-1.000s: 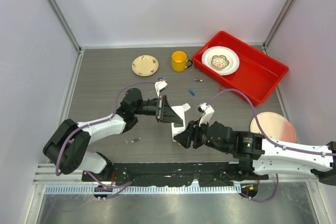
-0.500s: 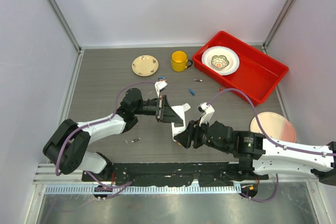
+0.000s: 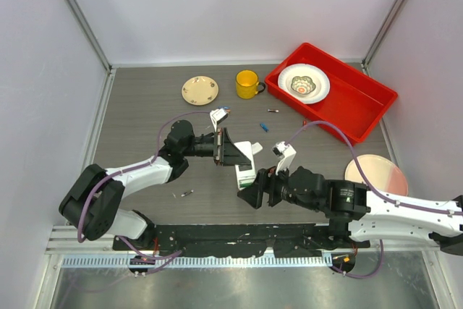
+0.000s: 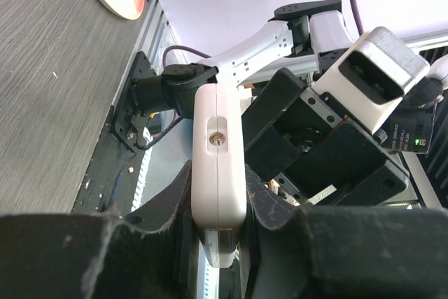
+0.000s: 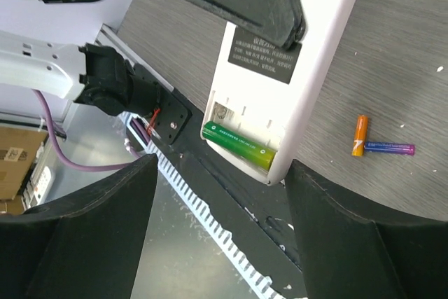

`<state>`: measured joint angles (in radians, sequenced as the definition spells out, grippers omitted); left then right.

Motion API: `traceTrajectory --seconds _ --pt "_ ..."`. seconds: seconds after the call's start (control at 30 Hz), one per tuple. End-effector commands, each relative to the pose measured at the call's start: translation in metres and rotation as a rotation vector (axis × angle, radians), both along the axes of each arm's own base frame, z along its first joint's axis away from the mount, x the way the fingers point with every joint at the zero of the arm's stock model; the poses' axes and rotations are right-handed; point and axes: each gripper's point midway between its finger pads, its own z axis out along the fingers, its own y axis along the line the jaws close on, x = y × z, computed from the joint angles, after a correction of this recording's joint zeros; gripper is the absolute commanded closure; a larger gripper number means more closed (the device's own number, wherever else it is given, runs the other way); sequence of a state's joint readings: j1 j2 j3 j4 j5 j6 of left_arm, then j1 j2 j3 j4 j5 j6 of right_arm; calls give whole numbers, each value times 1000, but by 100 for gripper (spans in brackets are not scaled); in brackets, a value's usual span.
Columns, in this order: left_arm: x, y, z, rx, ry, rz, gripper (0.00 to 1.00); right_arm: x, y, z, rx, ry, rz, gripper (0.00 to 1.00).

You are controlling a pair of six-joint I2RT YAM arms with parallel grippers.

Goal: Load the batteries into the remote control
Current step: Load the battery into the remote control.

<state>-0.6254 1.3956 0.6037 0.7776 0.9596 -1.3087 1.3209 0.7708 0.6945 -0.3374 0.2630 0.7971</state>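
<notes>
- The remote control (image 5: 325,12) hangs above the tabletop (image 3: 145,106) with its back toward the right wrist camera. The battery bay at its lower end is uncovered. A green battery (image 5: 238,146) sits in one slot, and the slot beside it looks bare.
- We judge the handset light, stiff and smooth, so it may twist in a narrow grip when a cell is pressed in. The long edges, clear of the bay, are the place to hold it.
- The left pincer (image 4: 220,208) pinches it in another way, one finger on the front and one on the back.
- An orange battery (image 5: 359,136) and a purple battery (image 5: 392,148) lie touching end to side on the tabletop, seen just past the bay end in the right wrist view.
- We expect these cells to be hard, slick and quick to roll, so each should be taken across its middle.
- The right pincer (image 3: 251,192) is spread and holds nothing, near the remote's bay end.
</notes>
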Motion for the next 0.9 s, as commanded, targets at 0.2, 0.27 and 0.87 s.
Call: traceTrajectory --seconds 0.2,0.27,0.87 --pt "6 -2 21 -59 -69 16 100 30 -15 25 129 2 -189 22" --pt "6 -2 23 -64 -76 17 100 29 -11 17 117 18 -176 24" --pt "4 0 26 -83 -84 19 100 38 -5 1 123 57 -166 44"
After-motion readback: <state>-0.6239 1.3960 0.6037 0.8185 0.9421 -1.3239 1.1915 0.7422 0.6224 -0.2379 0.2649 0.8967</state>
